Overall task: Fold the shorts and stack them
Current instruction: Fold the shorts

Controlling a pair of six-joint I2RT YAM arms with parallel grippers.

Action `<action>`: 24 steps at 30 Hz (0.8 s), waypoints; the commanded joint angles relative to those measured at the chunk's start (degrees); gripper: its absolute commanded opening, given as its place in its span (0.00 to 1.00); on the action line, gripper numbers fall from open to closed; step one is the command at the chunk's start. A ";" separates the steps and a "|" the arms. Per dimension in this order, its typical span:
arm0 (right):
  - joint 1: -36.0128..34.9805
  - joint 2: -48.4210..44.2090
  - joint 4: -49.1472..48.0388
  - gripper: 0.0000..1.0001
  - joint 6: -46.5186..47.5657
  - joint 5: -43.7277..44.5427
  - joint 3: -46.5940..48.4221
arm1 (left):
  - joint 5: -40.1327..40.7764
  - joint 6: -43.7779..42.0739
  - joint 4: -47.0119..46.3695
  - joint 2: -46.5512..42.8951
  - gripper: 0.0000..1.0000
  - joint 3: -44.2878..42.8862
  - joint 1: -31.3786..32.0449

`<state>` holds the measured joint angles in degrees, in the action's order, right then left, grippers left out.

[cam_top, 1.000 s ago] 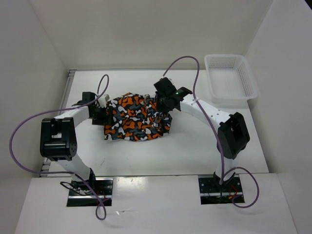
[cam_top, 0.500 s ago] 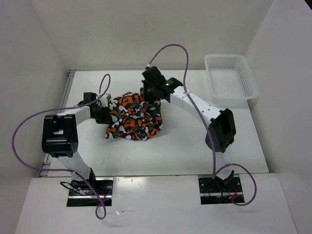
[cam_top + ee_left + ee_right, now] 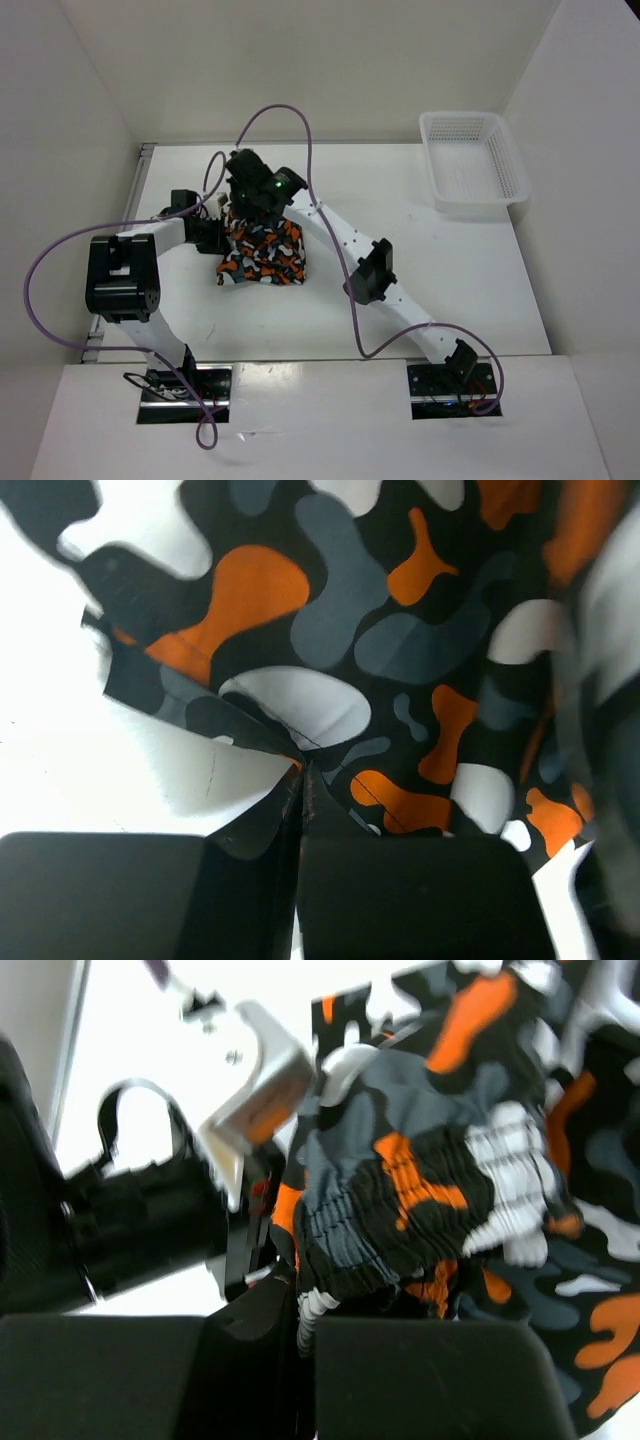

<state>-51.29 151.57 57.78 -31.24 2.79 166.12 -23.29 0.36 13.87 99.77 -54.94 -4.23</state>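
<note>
Over the last second my right claw (image 3: 252, 203) has swept from the three o'clock edge of the shorts (image 3: 266, 253) clear across to their nine o'clock edge, dragging that side of the fabric over the top of the rest, so the spread that lay wide a moment ago is now a narrow, doubled bundle. My right claw is pinched tight on the gathered elastic waistband, which bunches up just above my fingers (image 3: 420, 1380) in my right wrist view. My left claw (image 3: 216, 235) has not moved from the nine o'clock edge and is clamped narrow on a hem there, a sliver of cloth nipped between its fingers (image 3: 400, 890). The two claws now sit almost touching, with the shorts lying on the surface (image 3: 430, 280) at about nine o'clock from its middle, far from the white basket (image 3: 470, 160) up at two o'clock. I judge this to be the first fold, side over side, nearly laid down; the top layer looks rumpled, so it will want releasing and smoothing before another fold and the stacking, neither of which is done yet
</note>
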 commanded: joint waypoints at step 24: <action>0.13 -0.91 16.58 1.00 0.66 5.47 13.61 | -0.62 -0.36 5.99 -6.24 0.87 -7.02 -4.47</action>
<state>-51.96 156.40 72.71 -30.57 5.93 177.07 -24.21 0.27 17.98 97.80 -58.67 -8.40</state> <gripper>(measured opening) 0.999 0.859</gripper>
